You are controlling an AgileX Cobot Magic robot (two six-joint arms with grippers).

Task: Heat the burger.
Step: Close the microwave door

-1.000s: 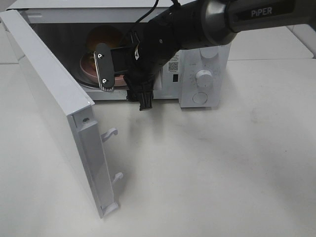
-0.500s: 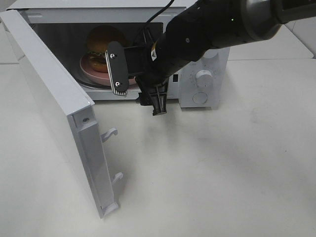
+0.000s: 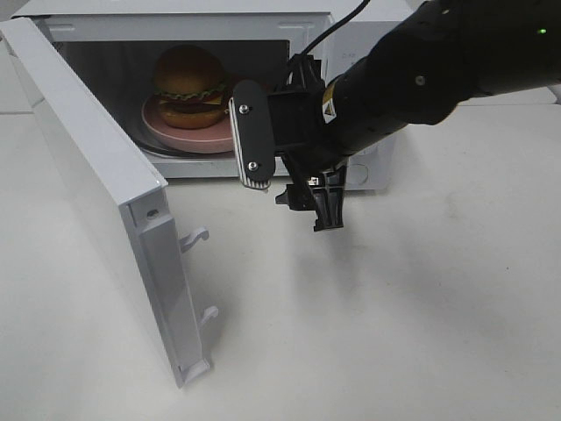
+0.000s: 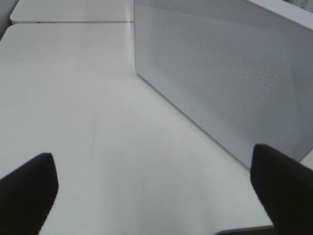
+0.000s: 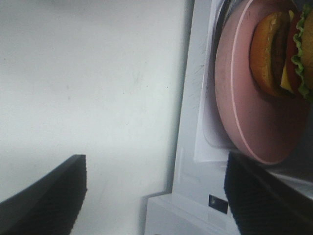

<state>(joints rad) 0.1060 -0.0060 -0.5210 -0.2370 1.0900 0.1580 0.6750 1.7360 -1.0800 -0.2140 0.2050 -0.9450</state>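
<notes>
The burger (image 3: 188, 81) sits on a pink plate (image 3: 180, 133) inside the open microwave (image 3: 175, 9). My right gripper (image 3: 287, 171) hovers just outside the oven's opening, to the right of the plate, open and empty. One silver-tipped finger (image 3: 249, 136) faces the camera. The right wrist view shows the burger (image 5: 279, 54) on its plate (image 5: 239, 112) beyond the open right gripper (image 5: 156, 196). In the left wrist view, my left gripper (image 4: 154, 196) stands wide open over bare table and holds nothing. It does not appear in the exterior view.
The microwave door (image 3: 88, 149) is swung fully open to the left, its latch hooks (image 3: 197, 237) sticking out over the table. In the left wrist view, a perforated white panel (image 4: 220, 73) stands close ahead. My right arm covers the microwave's control panel.
My right gripper has pulled back out of the microwave, moving right and toward the front. The burger and plate stay inside, the plate still partly hidden by the gripper.
</notes>
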